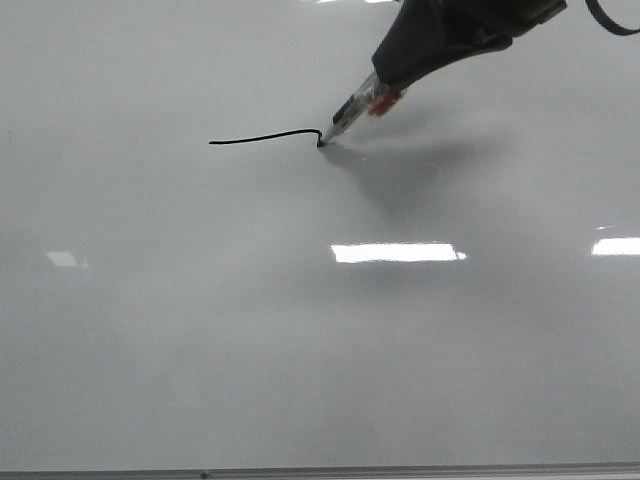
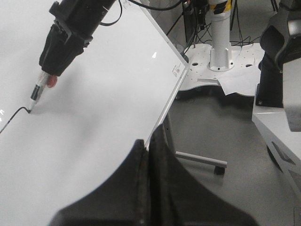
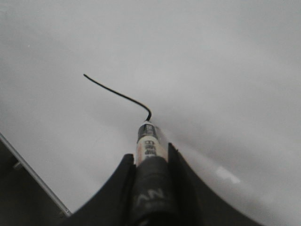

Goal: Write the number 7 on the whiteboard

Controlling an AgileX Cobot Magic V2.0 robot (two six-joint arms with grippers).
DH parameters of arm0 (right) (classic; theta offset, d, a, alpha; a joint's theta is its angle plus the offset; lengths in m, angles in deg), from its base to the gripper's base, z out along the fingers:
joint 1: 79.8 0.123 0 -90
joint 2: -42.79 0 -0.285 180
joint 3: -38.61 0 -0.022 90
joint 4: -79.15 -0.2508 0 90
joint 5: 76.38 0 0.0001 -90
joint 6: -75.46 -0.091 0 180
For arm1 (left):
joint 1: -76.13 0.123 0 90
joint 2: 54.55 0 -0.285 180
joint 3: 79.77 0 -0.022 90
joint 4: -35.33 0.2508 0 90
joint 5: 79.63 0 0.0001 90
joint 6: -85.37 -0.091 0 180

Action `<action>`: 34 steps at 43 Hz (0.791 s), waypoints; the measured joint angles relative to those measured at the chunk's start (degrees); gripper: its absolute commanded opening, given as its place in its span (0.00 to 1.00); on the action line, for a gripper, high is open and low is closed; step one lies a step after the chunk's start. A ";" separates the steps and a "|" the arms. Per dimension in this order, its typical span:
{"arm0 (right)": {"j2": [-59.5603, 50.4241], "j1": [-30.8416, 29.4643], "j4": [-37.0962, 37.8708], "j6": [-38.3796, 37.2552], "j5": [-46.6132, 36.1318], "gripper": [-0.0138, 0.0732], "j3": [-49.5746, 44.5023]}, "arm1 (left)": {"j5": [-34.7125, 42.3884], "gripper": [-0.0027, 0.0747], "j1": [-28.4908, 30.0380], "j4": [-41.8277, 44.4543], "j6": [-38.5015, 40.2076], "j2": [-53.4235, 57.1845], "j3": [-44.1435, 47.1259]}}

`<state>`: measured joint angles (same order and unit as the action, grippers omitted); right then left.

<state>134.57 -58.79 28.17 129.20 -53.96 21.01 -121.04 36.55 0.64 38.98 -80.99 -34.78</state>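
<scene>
Front view: the right gripper (image 1: pixel 400 75) is seen closed around a marker (image 1: pixel 352 108), whose tip is pressed to the whiteboard (image 1: pixel 200 330) at the right end of a black line. Only the top stroke of the number 7 (image 1: pixel 265 138) has been laid down, a slightly curved horizontal line with a small downward hook where the tip now rests, in the upper middle of the board; the slanting downstroke is not yet drawn. In the right wrist view the marker (image 3: pixel 149 141) is shown clamped between the two dark fingers (image 3: pixel 123 179), with the line (image 3: pixel 117 94) running away from the tip. The left gripper (image 2: pixel 150 179) is held off the board's edge with its jaws pressed together and nothing between them.

Several faults could be expected from here. If the tip were lifted during the turn, a gap would be left at the corner and the figure would read as two separate marks. If too much pressure were applied on the glossy surface, the marker could be pushed back through the fingers or the stroke made to skid. A downstroke drawn too upright or too short could be mistaken for another shape
</scene>
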 measured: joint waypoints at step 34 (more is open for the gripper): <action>-6.70 21.53 5.08 14.36 15.78 0.09 -2.00 | 0.00 0.11 0.00 2.66 0.10 -1.74 0.00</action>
<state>127.87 -37.26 33.24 143.57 -38.19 19.00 -121.04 36.55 3.30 39.08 -82.73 -34.78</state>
